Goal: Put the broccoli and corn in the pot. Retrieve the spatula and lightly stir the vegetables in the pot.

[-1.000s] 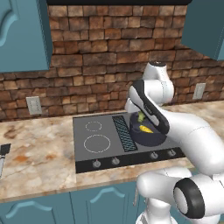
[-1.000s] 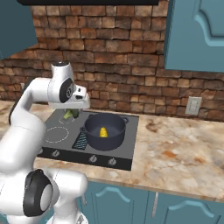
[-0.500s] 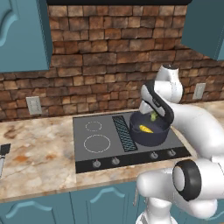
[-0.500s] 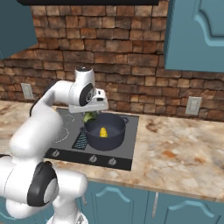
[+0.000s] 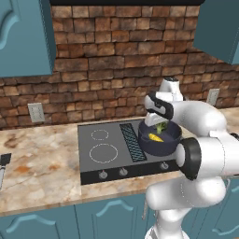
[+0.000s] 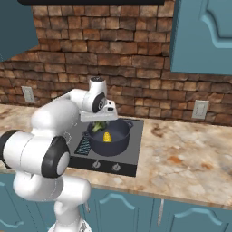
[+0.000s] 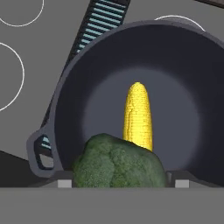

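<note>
The hand pinches the broccoli between its fingers, hanging right over the open pot on the stove's right burner. The corn already lies on the pot's bottom, straight below. I'd say the floret need only drop downward. The spatula lies far off to the left on the tabletop.

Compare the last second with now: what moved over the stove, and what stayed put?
The gripper carried the broccoli from the left of the pot to above its opening, and it remains held between the fingers, not yet released. The corn stayed lying on the pot's bottom, and the pot stayed on its burner.
</note>
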